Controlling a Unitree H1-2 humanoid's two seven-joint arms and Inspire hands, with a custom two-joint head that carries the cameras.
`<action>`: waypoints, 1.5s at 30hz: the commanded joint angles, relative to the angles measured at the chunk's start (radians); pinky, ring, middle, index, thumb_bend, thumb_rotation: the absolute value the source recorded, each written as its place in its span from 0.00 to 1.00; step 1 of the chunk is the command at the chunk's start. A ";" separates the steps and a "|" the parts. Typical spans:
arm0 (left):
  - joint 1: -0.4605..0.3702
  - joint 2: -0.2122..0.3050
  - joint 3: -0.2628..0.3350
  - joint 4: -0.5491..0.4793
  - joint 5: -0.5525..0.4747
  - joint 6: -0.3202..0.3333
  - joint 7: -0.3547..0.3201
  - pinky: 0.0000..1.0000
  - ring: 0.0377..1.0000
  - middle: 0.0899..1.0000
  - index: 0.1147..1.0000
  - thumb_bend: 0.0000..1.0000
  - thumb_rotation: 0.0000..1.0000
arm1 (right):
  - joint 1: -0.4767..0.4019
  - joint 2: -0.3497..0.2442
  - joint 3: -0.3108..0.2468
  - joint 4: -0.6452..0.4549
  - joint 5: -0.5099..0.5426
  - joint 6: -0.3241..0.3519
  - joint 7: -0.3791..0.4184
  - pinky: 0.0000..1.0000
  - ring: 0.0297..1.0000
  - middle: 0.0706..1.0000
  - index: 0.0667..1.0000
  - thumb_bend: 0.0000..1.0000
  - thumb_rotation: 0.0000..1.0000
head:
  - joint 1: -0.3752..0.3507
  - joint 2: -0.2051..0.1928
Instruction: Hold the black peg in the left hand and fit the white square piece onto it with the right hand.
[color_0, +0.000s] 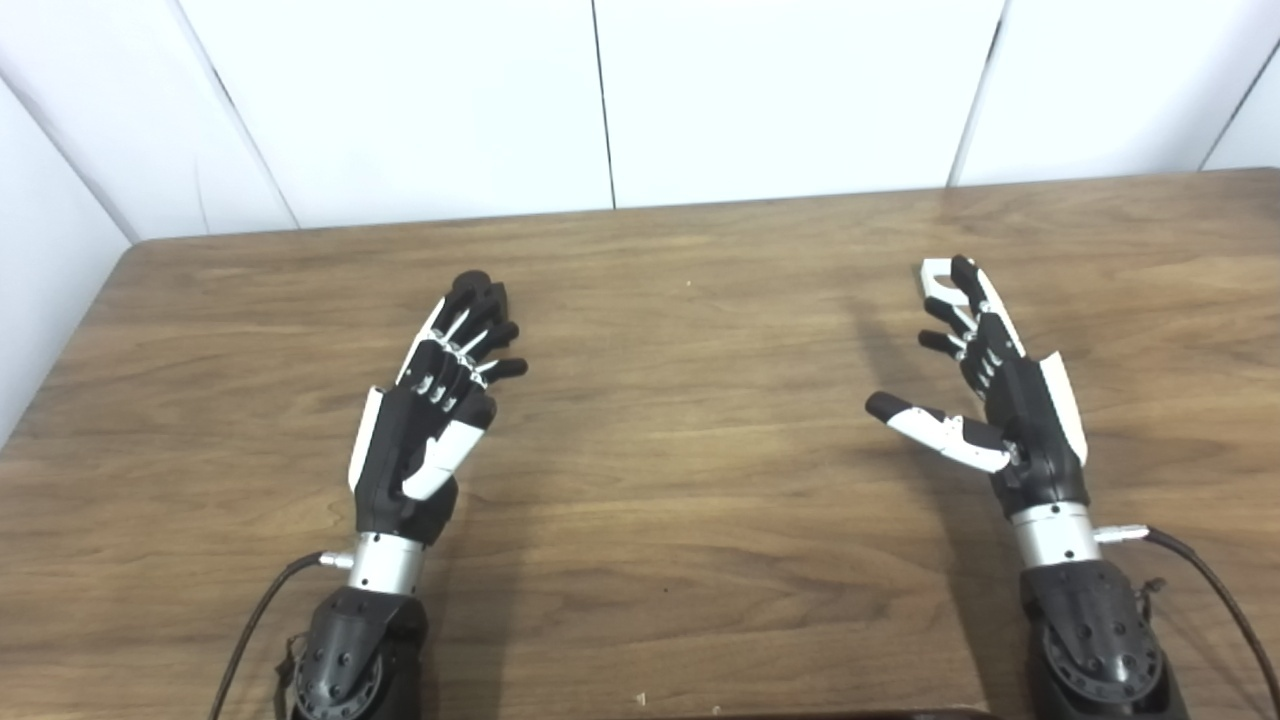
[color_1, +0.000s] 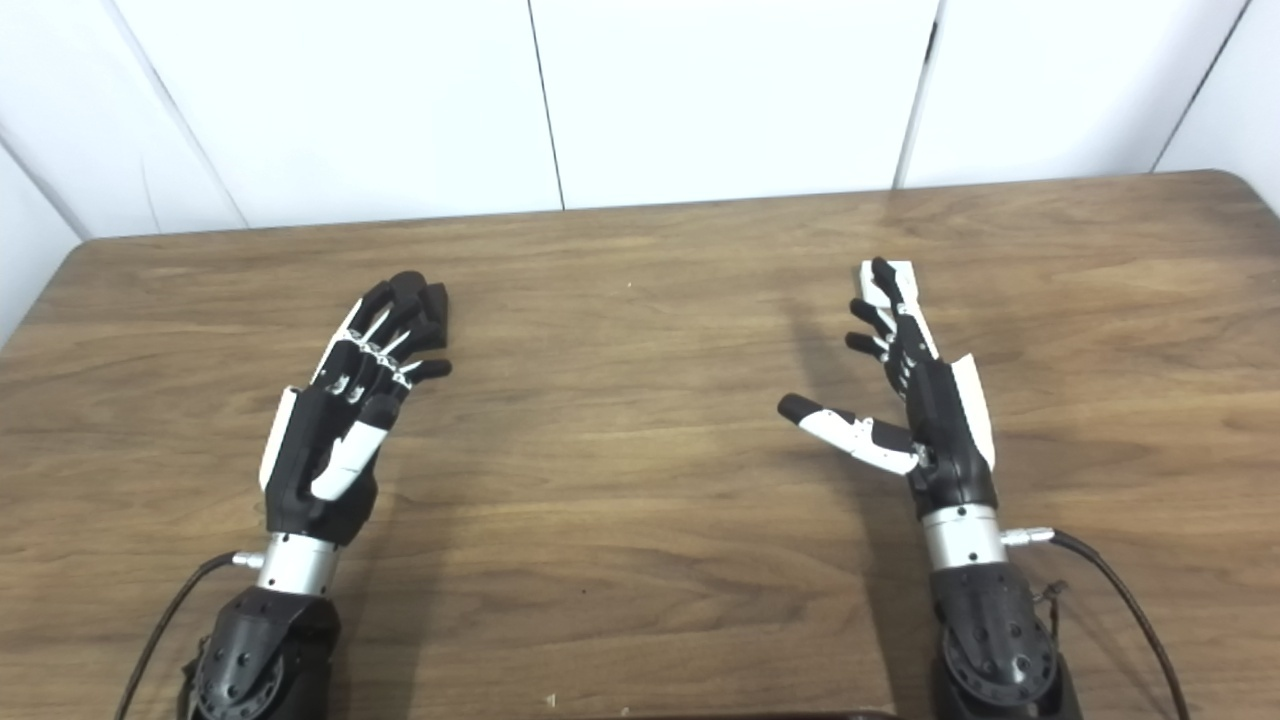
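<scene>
Left hand (color_0: 425, 430), fingers loosely spread and empty, reaches toward the black peg (color_0: 492, 292) at its fingertips left of centre, while right hand (color_0: 985, 385), spread and empty, should close squarely around the white square piece (color_0: 938, 278) at upper right on the counter (color_0: 680, 450).

Left hand (color_0: 430, 420) and right hand (color_0: 990, 390) well apart over table (color_0: 680, 480).

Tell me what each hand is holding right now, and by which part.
Nothing is held. Both the left hand and the right hand are open above the table; the white square piece lies behind the right fingertips, ungripped. The peg's location is unclear.
</scene>
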 joint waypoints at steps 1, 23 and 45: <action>0.009 -0.007 -0.006 0.001 0.008 -0.037 0.009 0.67 0.80 0.88 0.91 0.89 0.52 | -0.022 -0.005 -0.004 -0.034 0.011 -0.044 0.001 0.80 0.88 0.97 0.95 0.80 0.31 | 0.008 0.000; 0.003 -0.073 -0.021 0.047 0.080 -0.097 0.095 0.66 0.78 0.85 0.88 0.80 0.43 | -0.005 -0.038 -0.024 -0.078 0.067 0.015 0.033 0.86 0.92 0.99 0.99 0.68 0.20 | 0.185 -0.054; -0.027 -0.173 0.026 -0.007 0.877 -0.018 0.676 0.60 0.71 0.73 0.73 0.77 0.16 | -0.010 -0.037 -0.016 -0.107 0.060 0.061 0.042 0.83 0.90 0.98 0.98 0.69 0.18 | 0.170 -0.054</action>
